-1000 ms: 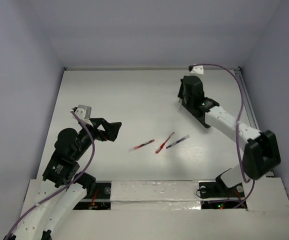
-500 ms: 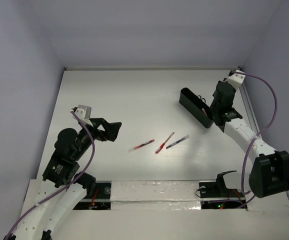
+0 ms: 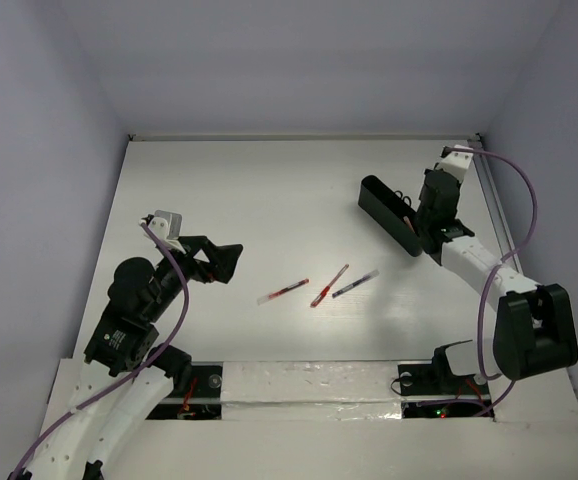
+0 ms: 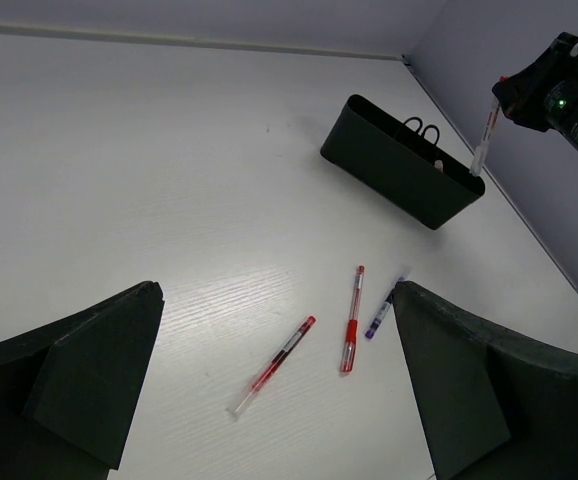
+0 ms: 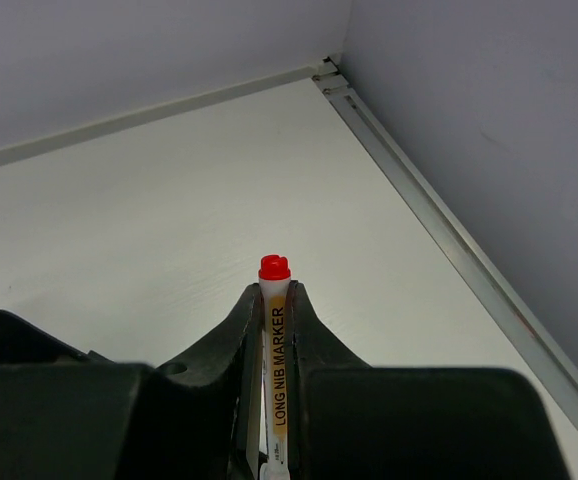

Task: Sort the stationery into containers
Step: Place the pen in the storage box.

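My right gripper (image 5: 275, 290) is shut on a white marker with a red cap (image 5: 274, 268). It holds the marker upright over the near right end of the long black tray (image 3: 389, 215); the left wrist view shows the marker (image 4: 484, 135) tip down at the tray (image 4: 389, 165). Black-handled scissors (image 4: 421, 129) stand in the tray. Two red pens (image 3: 283, 291) (image 3: 329, 285) and a blue-purple pen (image 3: 355, 284) lie on the table in the middle. My left gripper (image 3: 224, 262) is open and empty, above and left of the pens. No eraser shows.
The white table ends in a metal rail (image 5: 449, 230) along its right edge, close to my right gripper. Grey walls enclose the back and both sides. The arm bases and cables sit at the near edge.
My right arm has swung from over the tray's left part to its right end, the wrist turning with the marker in it. The left arm and the pens have not moved.
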You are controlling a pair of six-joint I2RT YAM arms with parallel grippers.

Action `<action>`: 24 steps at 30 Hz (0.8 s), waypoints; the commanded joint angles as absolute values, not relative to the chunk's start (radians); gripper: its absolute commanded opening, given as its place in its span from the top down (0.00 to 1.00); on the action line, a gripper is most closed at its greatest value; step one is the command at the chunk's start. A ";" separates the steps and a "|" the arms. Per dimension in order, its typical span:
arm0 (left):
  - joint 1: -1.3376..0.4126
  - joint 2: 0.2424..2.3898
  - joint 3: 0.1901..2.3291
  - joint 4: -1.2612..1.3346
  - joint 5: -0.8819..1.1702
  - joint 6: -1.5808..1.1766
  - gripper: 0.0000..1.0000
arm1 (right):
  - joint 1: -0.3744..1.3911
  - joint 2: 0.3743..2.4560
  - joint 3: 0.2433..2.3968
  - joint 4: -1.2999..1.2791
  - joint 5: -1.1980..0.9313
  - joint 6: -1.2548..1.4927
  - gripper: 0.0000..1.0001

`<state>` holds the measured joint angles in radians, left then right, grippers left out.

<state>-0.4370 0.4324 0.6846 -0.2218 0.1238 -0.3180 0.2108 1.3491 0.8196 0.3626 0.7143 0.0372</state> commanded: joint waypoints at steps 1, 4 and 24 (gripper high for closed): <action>-0.440 0.425 0.680 -0.176 0.130 -0.308 0.01 | 0.206 1.359 0.824 0.439 0.684 0.012 1.00; -0.440 0.423 0.680 -0.178 0.130 -0.307 0.01 | 0.225 1.365 0.812 0.436 0.678 -0.014 1.00; -0.440 0.423 0.680 -0.176 0.130 -0.307 0.01 | 0.313 1.390 0.798 0.453 0.779 -0.118 0.76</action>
